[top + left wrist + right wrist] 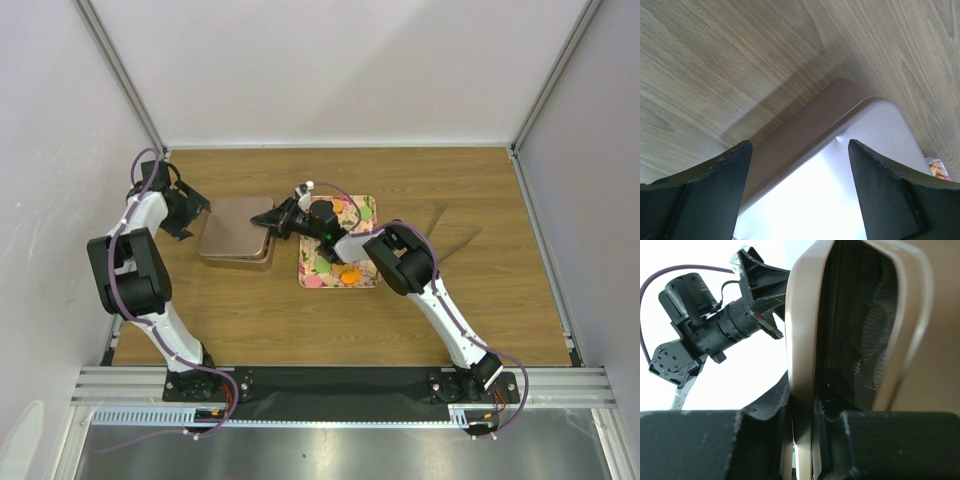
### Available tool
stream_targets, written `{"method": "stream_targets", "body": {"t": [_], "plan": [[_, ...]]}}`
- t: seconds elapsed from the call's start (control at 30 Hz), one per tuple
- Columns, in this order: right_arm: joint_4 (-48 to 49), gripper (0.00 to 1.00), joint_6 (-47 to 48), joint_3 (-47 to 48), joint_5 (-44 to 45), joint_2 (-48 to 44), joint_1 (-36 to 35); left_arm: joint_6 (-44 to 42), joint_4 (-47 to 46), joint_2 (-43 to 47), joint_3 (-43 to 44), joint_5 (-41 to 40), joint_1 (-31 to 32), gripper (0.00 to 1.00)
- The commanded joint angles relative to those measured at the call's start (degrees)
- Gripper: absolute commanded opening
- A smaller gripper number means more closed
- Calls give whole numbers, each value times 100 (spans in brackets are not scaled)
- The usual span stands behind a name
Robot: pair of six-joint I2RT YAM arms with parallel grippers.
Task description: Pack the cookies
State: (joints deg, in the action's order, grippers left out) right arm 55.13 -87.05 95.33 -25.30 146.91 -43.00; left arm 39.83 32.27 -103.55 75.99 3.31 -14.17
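Note:
A tan square metal lid (232, 227) lies over a matching tin (240, 262) left of centre. My right gripper (268, 220) is shut on the lid's right rim (802, 390). In the right wrist view that rim is raised off the tin, and dark pleated paper cups (865, 340) show inside. My left gripper (195, 215) stands open at the lid's left side; the lid's rounded corner (855, 135) lies between its fingers (715, 190) untouched. An orange cookie (350, 275) rests on the floral tray (362, 208), partly hidden under my right arm. Other cookies, green, pink and orange, stand out from the pattern.
The wooden table (300, 320) is walled in white on the left, back and right. My right forearm (400, 262) crosses above the floral tray. A sliver of that tray (937, 169) shows at the right edge of the left wrist view.

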Motion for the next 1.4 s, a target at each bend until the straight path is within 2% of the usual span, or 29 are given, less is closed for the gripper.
{"method": "stream_targets", "body": {"t": [0.0, 0.23, 0.6, 0.83, 1.37], "plan": [[340, 14, -41, -155, 69, -198, 82, -151, -54, -43, 232, -85, 81, 84], [507, 20, -93, -409, 60, -294, 125, -151, -63, -87, 250, -120, 160, 83], [771, 22, -163, -840, 16, -444, 231, -134, -46, -104, 268, -164, 222, 83], [981, 28, -172, -1139, -1, -540, 301, -143, -28, -113, 285, -173, 257, 83], [1447, 28, -243, -1904, -1, -699, 503, -107, -37, -166, 347, -199, 415, 82]]}}
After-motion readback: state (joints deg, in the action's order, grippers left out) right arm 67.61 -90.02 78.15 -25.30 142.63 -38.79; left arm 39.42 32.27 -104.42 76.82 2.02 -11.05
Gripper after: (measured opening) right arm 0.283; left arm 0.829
